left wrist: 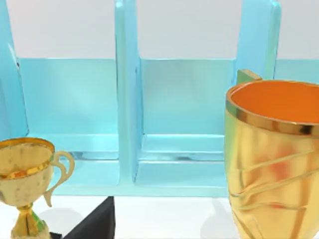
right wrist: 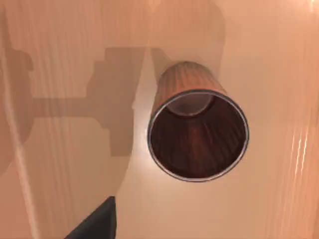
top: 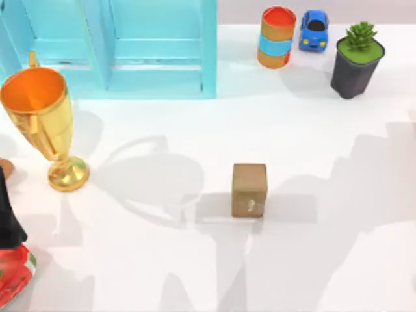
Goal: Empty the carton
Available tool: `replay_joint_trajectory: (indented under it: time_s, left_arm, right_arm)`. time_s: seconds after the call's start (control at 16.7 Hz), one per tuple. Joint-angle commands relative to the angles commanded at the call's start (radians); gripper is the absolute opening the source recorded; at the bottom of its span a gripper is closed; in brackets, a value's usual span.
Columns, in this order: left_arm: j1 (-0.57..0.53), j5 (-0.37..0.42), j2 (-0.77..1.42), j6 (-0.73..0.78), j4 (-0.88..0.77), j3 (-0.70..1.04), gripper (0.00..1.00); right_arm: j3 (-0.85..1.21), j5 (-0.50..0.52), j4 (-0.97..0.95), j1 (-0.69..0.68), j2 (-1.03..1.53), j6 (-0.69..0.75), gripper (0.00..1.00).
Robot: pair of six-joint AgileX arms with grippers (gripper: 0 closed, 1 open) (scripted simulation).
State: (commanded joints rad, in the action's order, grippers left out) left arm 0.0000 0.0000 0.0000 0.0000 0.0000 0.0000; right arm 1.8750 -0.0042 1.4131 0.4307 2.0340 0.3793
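Small brown carton [top: 249, 189] stands on the white desk [top: 325, 260] just right of centre, well apart from everything else. Gold trophy cup [top: 40, 123] at 9 o'clock; light blue shelf unit [top: 117, 45] at 11. At 1 o'clock: orange can with blue band [top: 277, 37], blue toy car [top: 314, 29] and potted succulent [top: 356, 58]. Red-and-black object [top: 13, 260] at 8 o'clock. Right wrist view: brown open cup [right wrist: 197, 127]. Either claw's state: cannot tell.

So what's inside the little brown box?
Can't tell. The brown box sits shut on the white table, so its flaps cover whatever is inside.
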Motion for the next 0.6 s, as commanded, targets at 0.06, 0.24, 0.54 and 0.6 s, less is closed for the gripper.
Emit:
replay_joint_trajectory:
  time_s: [0.06,0.24,0.54,0.6]
  left_arm:
    - [0.000,0.000,0.000,0.000,0.000,0.000,1.00]
    - [0.000,0.000,0.000,0.000,0.000,0.000,1.00]
    - [0.000,0.000,0.000,0.000,0.000,0.000,1.00]
    - [0.000,0.000,0.000,0.000,0.000,0.000,1.00]
  right_arm:
    - [-0.004,0.000,0.001,0.019,-0.006,0.019,1.00]
    - [-0.006,-0.001,0.001,0.027,-0.008,0.027,1.00]
    - [-0.003,0.000,-0.028,0.028,0.024,0.028,1.00]
    - [-0.006,0.000,-0.051,0.030,0.041,0.030,1.00]
